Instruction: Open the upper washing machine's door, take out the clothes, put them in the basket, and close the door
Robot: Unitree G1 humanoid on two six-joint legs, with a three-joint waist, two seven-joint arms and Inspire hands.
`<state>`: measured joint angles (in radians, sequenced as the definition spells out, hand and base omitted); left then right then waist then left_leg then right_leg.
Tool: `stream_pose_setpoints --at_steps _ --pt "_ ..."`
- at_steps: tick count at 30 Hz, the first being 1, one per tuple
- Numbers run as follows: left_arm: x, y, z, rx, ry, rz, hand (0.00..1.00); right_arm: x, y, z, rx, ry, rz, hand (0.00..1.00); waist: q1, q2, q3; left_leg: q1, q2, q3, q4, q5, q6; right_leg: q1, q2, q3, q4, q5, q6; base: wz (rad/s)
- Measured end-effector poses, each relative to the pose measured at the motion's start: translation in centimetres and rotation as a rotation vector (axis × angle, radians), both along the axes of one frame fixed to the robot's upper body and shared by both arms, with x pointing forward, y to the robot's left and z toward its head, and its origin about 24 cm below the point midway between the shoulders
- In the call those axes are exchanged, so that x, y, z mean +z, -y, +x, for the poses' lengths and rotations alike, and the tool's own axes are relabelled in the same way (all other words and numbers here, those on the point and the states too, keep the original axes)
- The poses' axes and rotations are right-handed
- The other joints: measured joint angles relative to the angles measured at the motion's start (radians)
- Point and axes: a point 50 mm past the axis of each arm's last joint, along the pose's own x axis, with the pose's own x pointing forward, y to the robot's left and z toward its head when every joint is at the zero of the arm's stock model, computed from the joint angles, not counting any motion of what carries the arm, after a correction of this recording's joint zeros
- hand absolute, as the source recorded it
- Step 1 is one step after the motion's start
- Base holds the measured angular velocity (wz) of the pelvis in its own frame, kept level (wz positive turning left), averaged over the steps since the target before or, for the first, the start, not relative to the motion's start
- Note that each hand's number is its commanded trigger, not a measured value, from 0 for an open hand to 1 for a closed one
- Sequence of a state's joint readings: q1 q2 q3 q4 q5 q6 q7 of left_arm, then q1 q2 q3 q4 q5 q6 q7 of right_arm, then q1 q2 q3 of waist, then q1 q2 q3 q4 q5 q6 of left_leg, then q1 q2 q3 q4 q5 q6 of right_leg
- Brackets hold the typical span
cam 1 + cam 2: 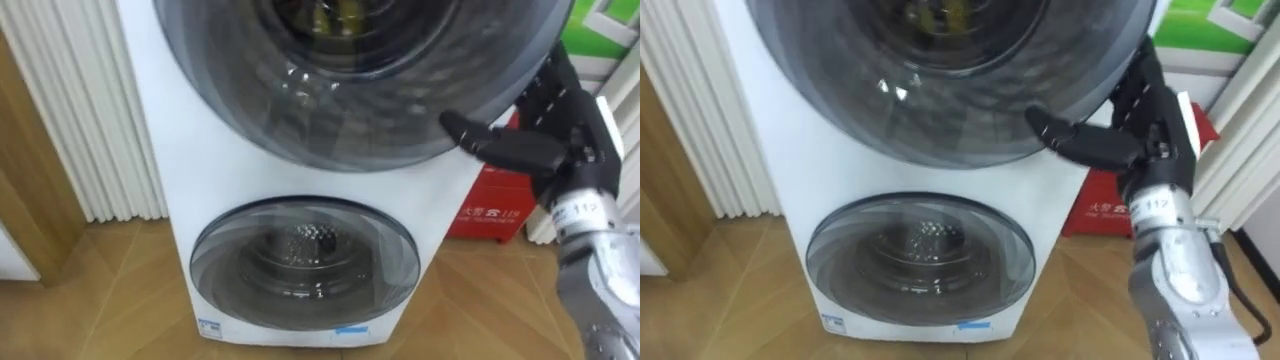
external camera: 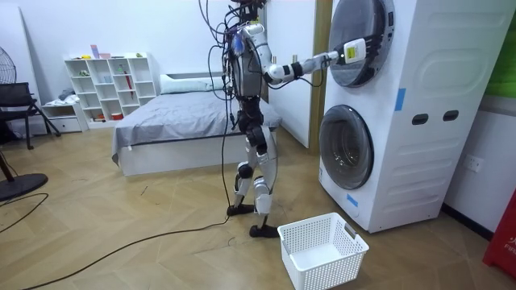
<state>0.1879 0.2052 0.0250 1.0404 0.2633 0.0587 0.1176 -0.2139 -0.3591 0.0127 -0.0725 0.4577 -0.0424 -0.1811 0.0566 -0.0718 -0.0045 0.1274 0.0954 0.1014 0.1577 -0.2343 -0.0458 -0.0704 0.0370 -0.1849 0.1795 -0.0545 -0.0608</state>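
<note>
Big picture: the robot stands square to the stacked washing machine (image 1: 180,150), the upper door (image 1: 350,110) looming right at head height and the lower door (image 1: 300,260) beneath it, both apparently closed. A white basket (image 2: 326,275) waits on the floor beside its feet. Up goes the right hand (image 1: 555,140), at the right edge of the upper door: it is released and grasping nothing, fingers (image 1: 545,90) stretched along the rim, thumb (image 1: 480,135) splayed leftward across the glass. The clothes? Likely that yellowish patch (image 1: 320,15) behind the upper glass, lying up and to the left of the hand, deeper in the drum. The door has to swing aside first, I'd say.
</note>
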Motion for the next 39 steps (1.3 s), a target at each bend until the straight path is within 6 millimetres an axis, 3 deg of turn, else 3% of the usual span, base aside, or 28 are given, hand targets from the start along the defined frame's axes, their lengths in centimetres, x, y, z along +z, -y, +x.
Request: stream_pose_setpoints --at_steps 4,9,15,19,33,39 --pt "-0.3 0.6 -0.2 -0.028 -0.009 -0.014 0.00 -1.0 -0.4 -1.0 0.010 -0.007 -0.062 0.00 -0.009 0.001 0.0009 0.012 -0.001 0.027 -0.009 0.000 0.000 0.001 0.001 0.020 0.006 -0.001 0.000 -0.07" --pt "-0.4 0.8 -0.9 -0.029 -0.030 -0.029 0.00 -1.7 -1.2 -2.0 0.056 0.001 -0.036 0.00 -0.036 0.012 0.0060 0.008 -0.001 0.031 -0.020 -0.004 0.003 -0.003 0.003 0.022 0.007 -0.002 0.003 0.07" --pt "-0.6 1.4 -1.0 -0.063 -0.034 -0.041 0.00 -1.8 -2.3 -2.2 0.101 0.020 -0.015 0.00 -0.054 0.030 0.0031 0.008 0.000 0.031 -0.018 -0.004 0.003 -0.003 0.004 0.024 0.009 0.001 0.001 0.00" --pt "-0.6 1.6 -0.7 -0.074 -0.019 -0.047 0.00 -1.8 -2.5 -2.4 0.113 0.030 -0.015 0.00 -0.054 0.043 0.0012 0.013 0.000 0.036 -0.021 -0.004 0.003 -0.003 0.005 0.029 0.009 0.001 0.001 -0.03" --pt "-0.7 1.9 -0.5 -0.082 -0.004 -0.046 0.00 -1.8 -3.6 -2.9 0.159 0.043 -0.002 0.00 -0.061 0.049 0.0050 0.022 0.004 0.051 -0.028 -0.006 0.001 -0.003 0.014 0.046 0.006 0.001 0.002 -0.04" --pt "-0.6 1.9 0.1 -0.090 0.008 -0.050 0.00 -1.5 -4.4 -3.9 0.202 0.062 0.036 0.00 -0.055 0.063 0.0038 0.021 0.014 0.066 -0.024 -0.010 -0.004 -0.009 0.026 0.054 0.008 0.002 -0.003 -0.08"
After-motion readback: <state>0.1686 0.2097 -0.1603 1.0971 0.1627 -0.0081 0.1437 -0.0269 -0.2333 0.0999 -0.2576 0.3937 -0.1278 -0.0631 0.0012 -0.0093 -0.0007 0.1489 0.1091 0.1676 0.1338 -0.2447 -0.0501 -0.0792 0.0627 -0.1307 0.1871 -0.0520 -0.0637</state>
